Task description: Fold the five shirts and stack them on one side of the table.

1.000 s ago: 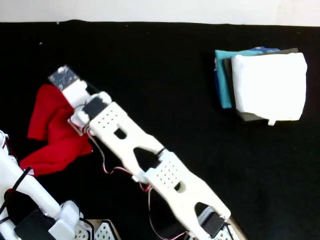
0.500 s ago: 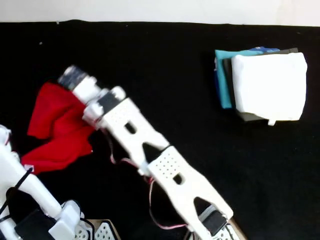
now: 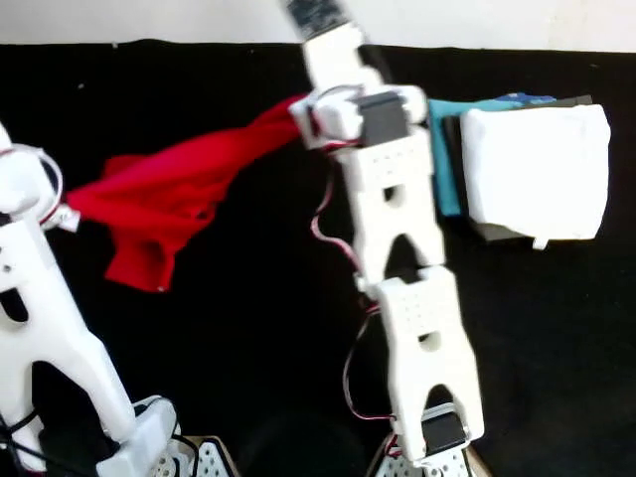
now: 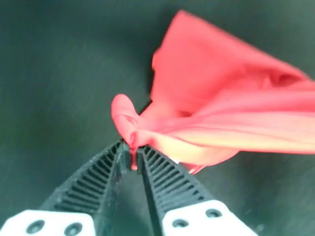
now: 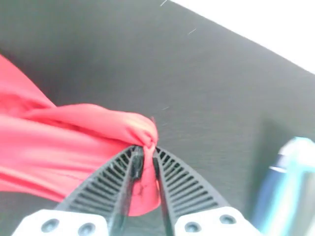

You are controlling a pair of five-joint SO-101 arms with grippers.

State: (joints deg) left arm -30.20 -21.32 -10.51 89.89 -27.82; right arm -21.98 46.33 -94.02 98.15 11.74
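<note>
The red shirt point(image 3: 179, 189) hangs stretched above the black table between both arms. My left gripper point(image 3: 62, 211) at the far left is shut on one end of the red shirt point(image 4: 216, 118), pinched at its fingertips point(image 4: 132, 152). My right gripper point(image 3: 298, 117) near the table's back middle is shut on the other end of the red shirt point(image 5: 74, 132), with cloth bunched at its tips point(image 5: 146, 150). A stack of folded shirts point(image 3: 527, 169), white on top over black, teal and blue, lies at the back right.
The black table point(image 3: 248, 338) has open room in the middle and front. The right arm's white links point(image 3: 407, 298) run from the front edge up to the back. A white wall strip point(image 3: 149, 20) borders the far edge.
The right arm swung from the left side to the back middle, pulling the red shirt up and out. The left arm rose at the far left, and the shirt is now stretched between them.
</note>
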